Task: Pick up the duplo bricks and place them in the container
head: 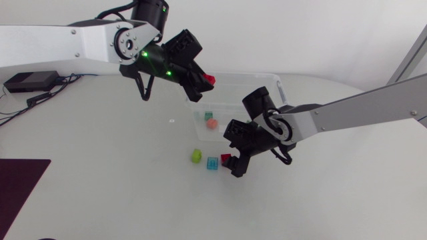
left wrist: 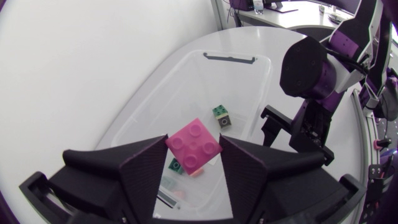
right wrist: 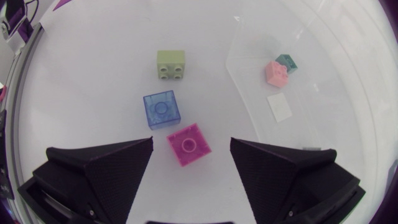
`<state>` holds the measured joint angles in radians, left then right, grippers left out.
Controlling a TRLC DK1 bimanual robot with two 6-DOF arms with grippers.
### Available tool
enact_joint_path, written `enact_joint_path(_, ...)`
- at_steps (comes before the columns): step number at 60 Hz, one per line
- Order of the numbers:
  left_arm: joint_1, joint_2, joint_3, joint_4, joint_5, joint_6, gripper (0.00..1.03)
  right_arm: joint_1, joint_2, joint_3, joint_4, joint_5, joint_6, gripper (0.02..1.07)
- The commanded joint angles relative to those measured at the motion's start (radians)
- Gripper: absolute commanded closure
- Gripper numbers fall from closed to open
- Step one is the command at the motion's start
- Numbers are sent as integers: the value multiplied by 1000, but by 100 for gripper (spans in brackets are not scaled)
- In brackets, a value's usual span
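Head view: left gripper (head: 207, 81) above container (head: 277, 81), squeezing red brick (head: 211, 79).
Right gripper (right wrist: 191, 144): wide open over loose red brick (head: 225, 158).

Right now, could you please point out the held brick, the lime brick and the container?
held brick (left wrist: 193, 145): left wrist view, studded face.
lime brick (right wrist: 171, 64): right wrist view, its middle.
container (head: 247, 75): head view, far rim.

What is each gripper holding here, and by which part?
The left gripper holds a pink brick by two opposite corners, studs showing, over the container. The right gripper is open and holds nothing.
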<state>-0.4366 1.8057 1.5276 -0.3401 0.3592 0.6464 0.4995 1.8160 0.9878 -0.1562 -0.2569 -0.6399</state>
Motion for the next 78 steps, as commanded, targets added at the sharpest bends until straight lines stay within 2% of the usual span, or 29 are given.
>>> enact_joint_path(1, -10, 69, 75, -2, 6, -28, 73, -13, 40, 20, -25, -7, -44, 18)
enact_joint_path(16, -19, 176, 169, -14, 4, -34, 72, -27, 78, 25, -43, -30, -80, 18)
enact_joint_path(18, -21, 187, 177, -19, 4, -34, 68, -29, 85, 28, -46, -31, -84, 18)
enact_joint_path(19, -21, 192, 181, -19, 3, -34, 64, -29, 89, 29, -48, -33, -84, 18)
enact_joint_path(21, -22, 201, 187, -22, 0, -34, 50, -29, 95, 32, -51, -36, -86, 18)
enact_joint_path(26, -22, 207, 194, -27, -2, -34, 6, -26, 106, 40, -52, -44, -87, 26)
enact_joint_path(27, -22, 207, 194, -27, -2, -34, 5, -26, 109, 41, -52, -44, -89, 29)
enact_joint_path(33, -19, 202, 194, -31, -3, -34, 4, -21, 123, 57, -72, -65, -87, 43)
enact_joint_path(34, -19, 201, 194, -33, -2, -34, 4, -19, 124, 60, -78, -67, -87, 49)
enact_joint_path(35, -14, 185, 189, -37, -2, -33, 4, -18, 126, 64, -88, -70, -86, 63)
enact_joint_path(40, -11, 158, 180, -54, -3, -33, 4, -18, 120, 64, -105, -79, -83, 80)
enact_joint_path(46, -8, 112, 149, -77, -3, -33, 4, -22, 88, 52, -126, -90, -80, 84)
enact_joint_path(54, -2, 18, 63, -86, -3, -28, 4, -30, -12, 3, -140, -94, -64, 84)
enact_joint_path(70, 21, -184, -182, -111, -16, -1, 5, -62, -302, -87, -204, -99, -12, 84)
enact_joint_path(78, 25, -259, -357, -106, -16, 75, 5, -87, -439, -84, -240, -100, 25, 84)
